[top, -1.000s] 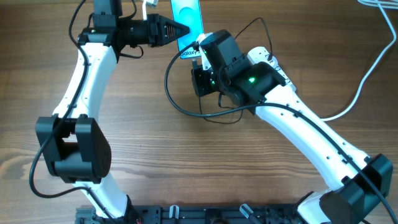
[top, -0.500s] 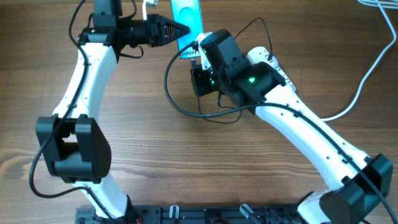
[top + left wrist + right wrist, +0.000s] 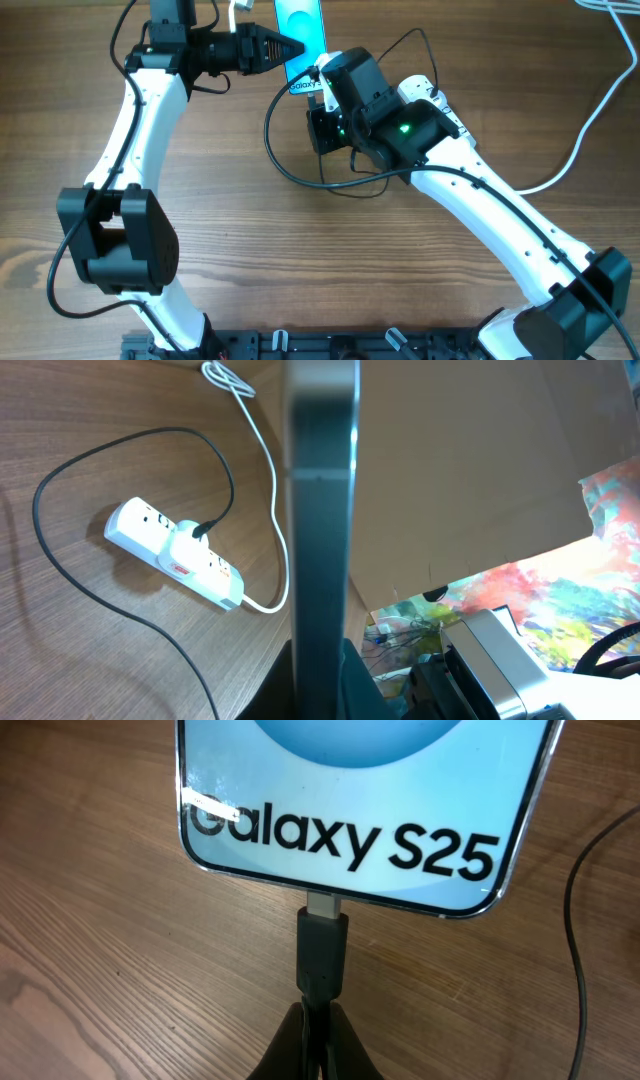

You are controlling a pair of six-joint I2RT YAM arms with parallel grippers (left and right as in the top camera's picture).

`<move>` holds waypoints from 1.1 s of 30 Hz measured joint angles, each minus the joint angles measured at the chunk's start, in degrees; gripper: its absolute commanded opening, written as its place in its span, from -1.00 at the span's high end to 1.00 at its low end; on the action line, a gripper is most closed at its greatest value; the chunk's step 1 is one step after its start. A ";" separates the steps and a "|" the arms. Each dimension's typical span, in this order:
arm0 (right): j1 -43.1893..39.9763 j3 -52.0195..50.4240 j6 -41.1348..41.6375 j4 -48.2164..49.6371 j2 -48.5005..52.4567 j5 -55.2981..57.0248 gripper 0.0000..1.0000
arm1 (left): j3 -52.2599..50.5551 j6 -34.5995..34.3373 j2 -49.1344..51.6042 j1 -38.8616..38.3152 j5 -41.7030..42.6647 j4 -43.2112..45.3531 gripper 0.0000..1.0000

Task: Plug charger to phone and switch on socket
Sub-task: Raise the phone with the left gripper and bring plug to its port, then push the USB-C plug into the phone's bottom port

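- My left end effector point(image 3: 318, 675) is clamped on the phone point(image 3: 360, 810). On that wrist cam I see the phone edge-on, rising straight up from between the fingers.
- From overhead the phone is near the far edge of the tabletop point(image 3: 300, 250), between my two wrists, cyan screen showing.
- My right end effector point(image 3: 320, 1025) is pinched tight on the charger point(image 3: 322, 955), with the black connector body sticking out past the fingertips.
- The connector's metal tip sits right at the port in the middle of the phone's short edge, just under the "Galaxy S25" text. A sliver of bare metal shows, so I can't tell if it's fully seated.
- The charger's thin black cable loops across the wood below my right wrist.
- The socket point(image 3: 140, 530) lies flat on the tabletop, well apart from the phone, with the charger's white plug in it and a white cord point(image 3: 274, 490) curling away.
- There's a red mark on the socket, but I honestly can't tell whether it's on or off.
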 measured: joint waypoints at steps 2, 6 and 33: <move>0.00 0.00 0.00 0.02 0.00 0.00 0.91 | 0.00 0.00 0.00 0.00 0.00 -0.02 0.92; 0.00 0.00 0.00 0.20 0.00 -0.02 0.91 | 0.00 0.37 0.00 0.00 0.00 0.00 0.92; -0.87 -0.02 -2.08 5.75 0.11 -0.44 -0.15 | 0.11 1.70 0.00 0.44 1.25 -1.25 0.92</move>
